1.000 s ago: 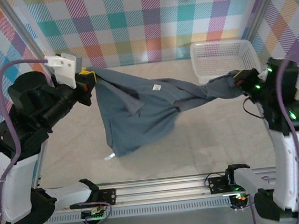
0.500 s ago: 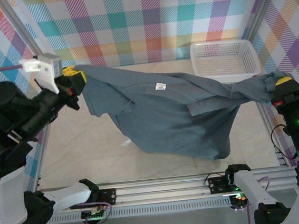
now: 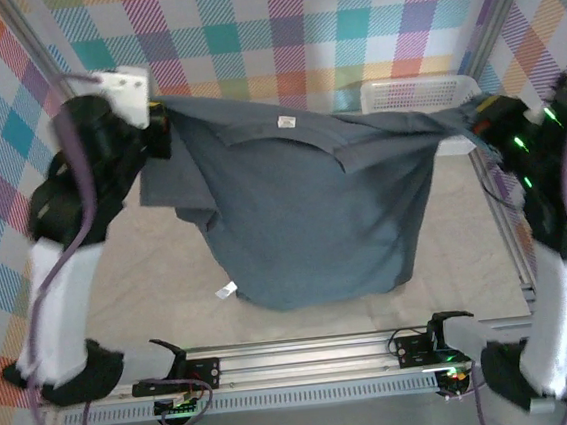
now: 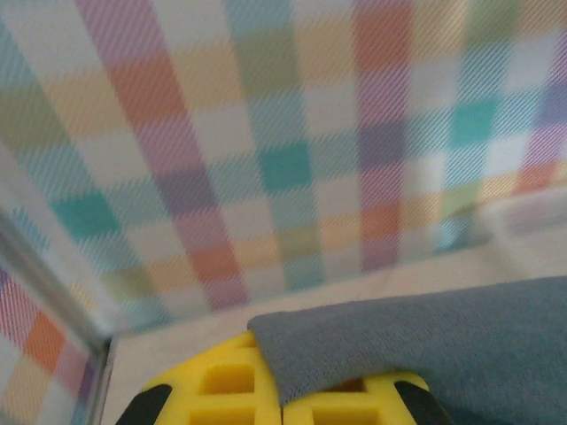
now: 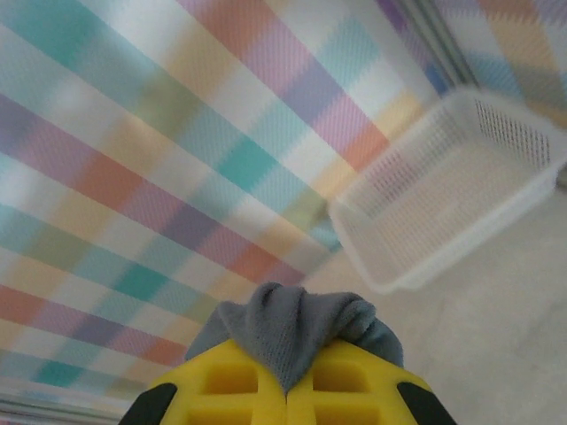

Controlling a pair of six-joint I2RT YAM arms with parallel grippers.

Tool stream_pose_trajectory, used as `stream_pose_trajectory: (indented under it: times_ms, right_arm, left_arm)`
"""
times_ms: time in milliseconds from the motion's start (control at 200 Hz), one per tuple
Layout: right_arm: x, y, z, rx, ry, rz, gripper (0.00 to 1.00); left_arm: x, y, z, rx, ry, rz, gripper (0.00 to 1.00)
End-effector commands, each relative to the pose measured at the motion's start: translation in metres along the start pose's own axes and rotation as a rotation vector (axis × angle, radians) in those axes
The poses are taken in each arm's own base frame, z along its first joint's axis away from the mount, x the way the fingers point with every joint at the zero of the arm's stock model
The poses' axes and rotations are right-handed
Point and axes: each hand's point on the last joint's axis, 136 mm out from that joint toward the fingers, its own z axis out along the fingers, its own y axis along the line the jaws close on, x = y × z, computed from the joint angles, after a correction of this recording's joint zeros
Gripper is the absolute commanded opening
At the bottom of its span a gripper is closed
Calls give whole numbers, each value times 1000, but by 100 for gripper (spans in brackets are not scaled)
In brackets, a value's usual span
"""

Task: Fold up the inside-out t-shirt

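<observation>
- Left gripper [image 3: 158,134] was raised high at the left rear of the workspace, its jaws pressed together on one upper corner of the dark slate-grey, short-sleeved cloth t-shirt [image 3: 303,211].
- From the left wrist, a flat edge of the grey cloth lay across the seam between the yellow plastic fingers [image 4: 221,394], coming in from the right.
- Right gripper [image 3: 485,113] was raised to about the same height on the right side, likewise clamped tight on the opposite upper corner of the t-shirt.
- From the right wrist, a bunched wad of the cloth stood up out of the closed yellow pads [image 5: 230,390].
- Between the two grippers the t-shirt was stretched wide in the air and hung down like a curtain over the pale beige table [image 3: 138,267].
- Its lower edge came down near the silver aluminium rail [image 3: 307,356] at the front; whether it touched the table could not be told.
- One short sleeve [image 3: 173,188] drooped just below the left gripper.
- A small pale tag [image 3: 286,122] sat near the taut top edge, and a small white label [image 3: 228,290] dangled at the lower left corner.
- The white plastic mesh basket [image 3: 417,89] stood at the right rear corner against the multicoloured checked wall [image 3: 296,30], behind the top edge of the t-shirt.
</observation>
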Motion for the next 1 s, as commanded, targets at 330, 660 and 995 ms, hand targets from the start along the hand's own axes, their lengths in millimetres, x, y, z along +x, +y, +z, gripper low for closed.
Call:
stream_pose_trajectory:
  times_ms: [330, 660, 995]
  right_arm:
    - [79, 44, 240, -88, 322, -14, 86]
    - [114, 10, 183, -55, 460, -219, 87]
    - [272, -155, 107, 282, 820, -107, 84]
  left_arm:
    - [121, 33, 263, 88, 371, -337, 89]
    - [129, -40, 190, 370, 450, -462, 99]
    - [192, -241, 9, 939, 350, 49, 100]
